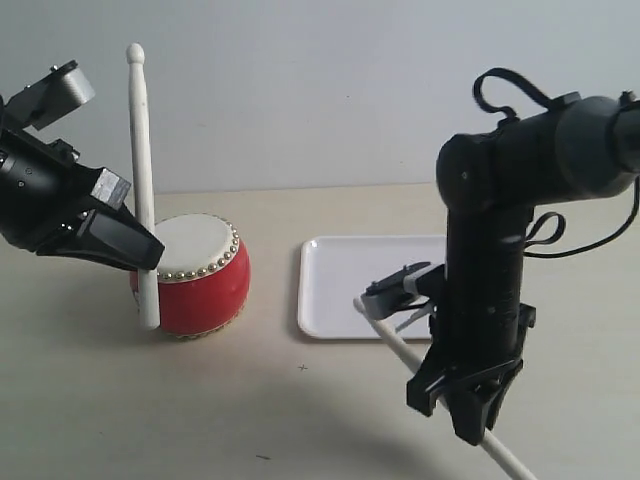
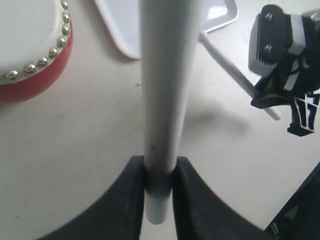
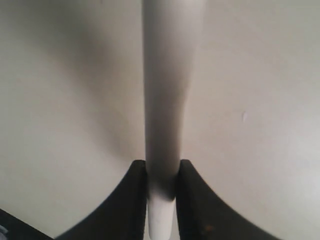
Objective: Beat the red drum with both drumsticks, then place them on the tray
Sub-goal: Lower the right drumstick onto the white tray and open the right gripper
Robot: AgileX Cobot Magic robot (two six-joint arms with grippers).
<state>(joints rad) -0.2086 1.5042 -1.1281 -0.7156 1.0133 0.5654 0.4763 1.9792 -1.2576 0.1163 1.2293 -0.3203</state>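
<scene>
The red drum [image 1: 200,278] with its cream skin stands left of the white tray [image 1: 345,290]. My left gripper [image 1: 145,250] is shut on a drumstick [image 1: 140,150] near its butt end. That stick stands almost upright, close in front of the drum's left side, rounded tip high. In the left wrist view the same drumstick [image 2: 165,100] runs up from the left gripper [image 2: 160,180], with the drum [image 2: 30,45] off to one side. My right gripper [image 1: 470,418] is shut on the second drumstick [image 1: 395,340], which slants low over the table near the tray's front edge. The right wrist view shows this drumstick [image 3: 170,90] clamped in the right gripper [image 3: 162,186].
The beige table [image 1: 280,410] spreads in front of the drum and tray. A plain grey wall [image 1: 320,90] rises behind. The right arm's black body [image 1: 490,250] stands over the tray's right part and hides it.
</scene>
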